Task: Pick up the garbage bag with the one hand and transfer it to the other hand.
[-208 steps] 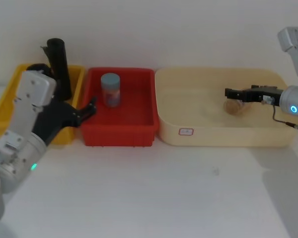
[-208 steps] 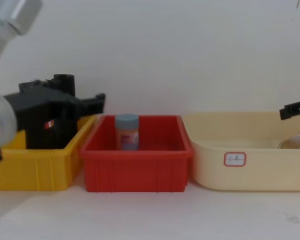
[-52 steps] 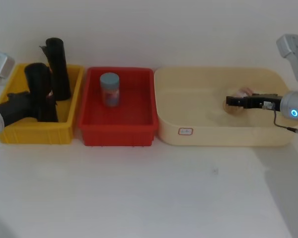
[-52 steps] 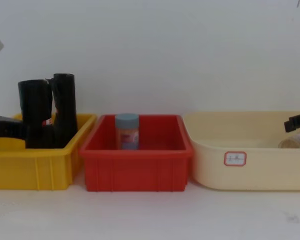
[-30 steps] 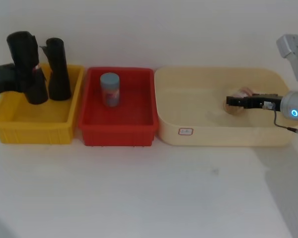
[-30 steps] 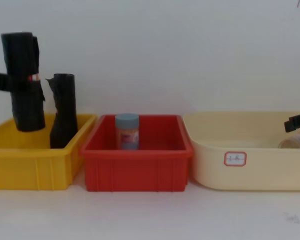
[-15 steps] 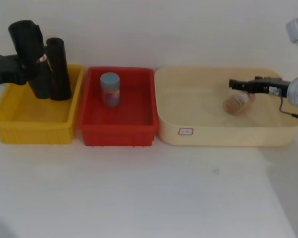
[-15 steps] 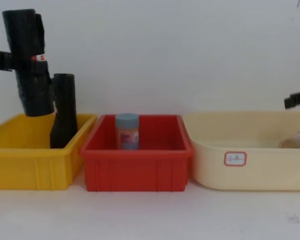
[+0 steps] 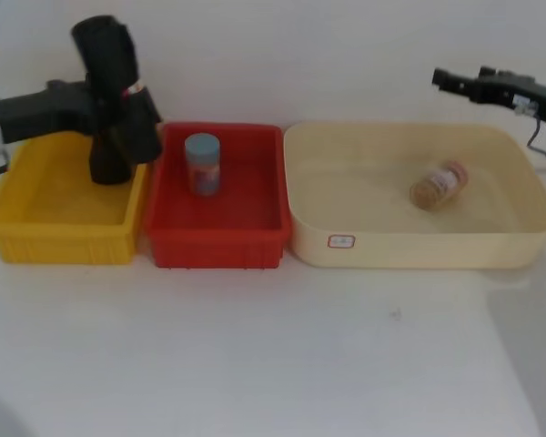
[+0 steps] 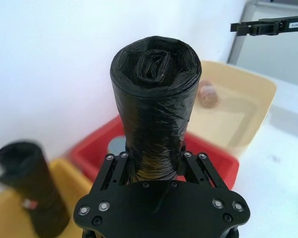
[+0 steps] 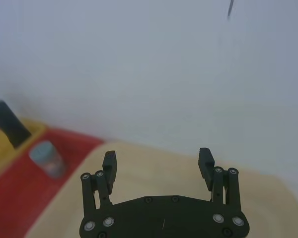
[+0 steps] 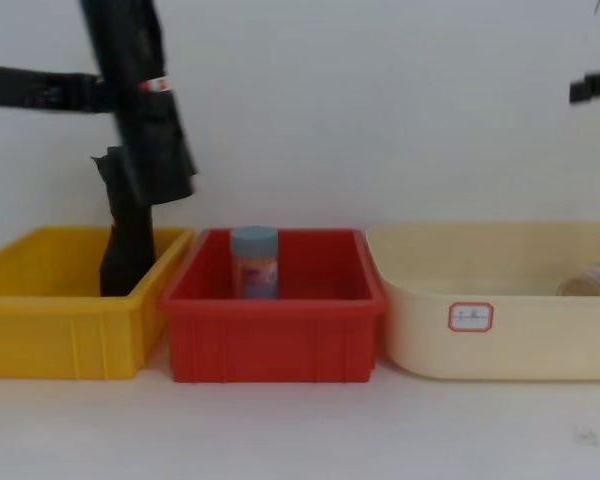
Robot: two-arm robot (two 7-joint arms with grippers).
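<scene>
The garbage bag (image 9: 105, 45), a thick glossy black roll with a small red-and-white label, hangs tilted in the air over the seam between the yellow bin (image 9: 36, 232) and the red bin (image 9: 214, 241). My left gripper (image 9: 120, 98) reaches in from the left and is shut on the roll's middle. In the left wrist view its fingers (image 10: 118, 166) clamp both sides of the garbage bag (image 10: 156, 94). In the chest view the garbage bag (image 12: 140, 110) stands well above the bins. My right gripper (image 9: 441, 79) is open in the air above the cream tub's far rim, holding nothing (image 11: 157, 159).
A slimmer black roll (image 12: 125, 250) stands in the yellow bin. A blue-lidded jar (image 9: 202, 164) stands in the red bin. A brownish jar (image 9: 439, 185) lies in the cream tub (image 9: 419, 250). White table stretches in front of the bins.
My left gripper has lifted the garbage bag out of the yellow bin and carried it up and right toward the red bin. My right gripper has risen out of the cream tub.
</scene>
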